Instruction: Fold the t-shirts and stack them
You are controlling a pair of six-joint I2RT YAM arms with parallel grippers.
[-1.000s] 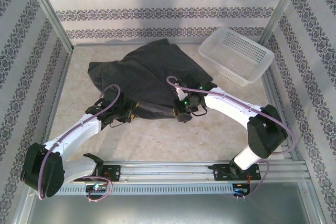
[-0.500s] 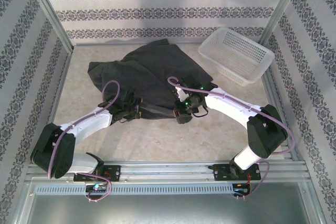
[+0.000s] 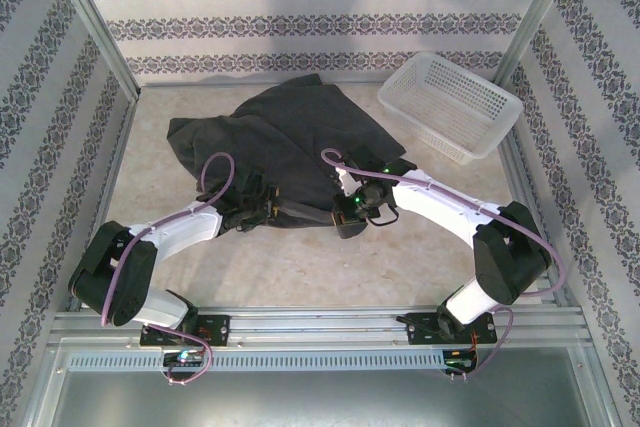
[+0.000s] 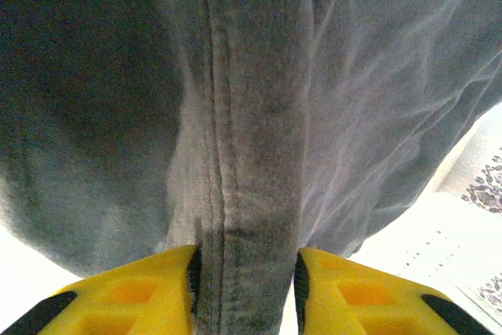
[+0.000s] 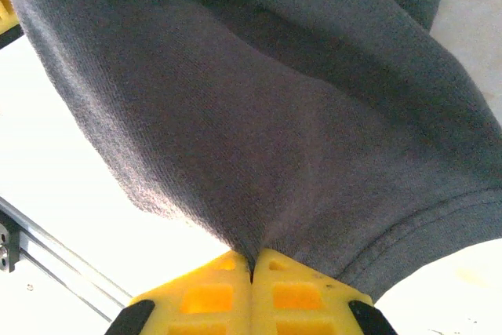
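Observation:
The dark charcoal t-shirt (image 3: 290,132) lies crumpled across the middle of the table. Its near edge runs between my two grippers. My left gripper (image 3: 258,213) is at the near left edge of the cloth. In the left wrist view a stitched hem band of the t-shirt (image 4: 251,115) stands between the yellow fingers (image 4: 133,292). The left gripper (image 4: 245,272) is partly closed around the band, with a sliver of light beside the right pad. My right gripper (image 3: 340,215) is at the near right edge, and in its wrist view the right gripper (image 5: 252,260) is shut on a pinch of t-shirt (image 5: 274,115).
A white plastic lattice basket (image 3: 450,105) stands at the back right, just beyond the shirt. Patterned walls and metal posts close in the table (image 3: 300,267) on three sides. The arms' rail (image 3: 320,322) runs along the near edge.
My left arm has reached right and forward to the shirt's near edge, and its jaws have narrowed around the hem. The right gripper has kept its hold in place.

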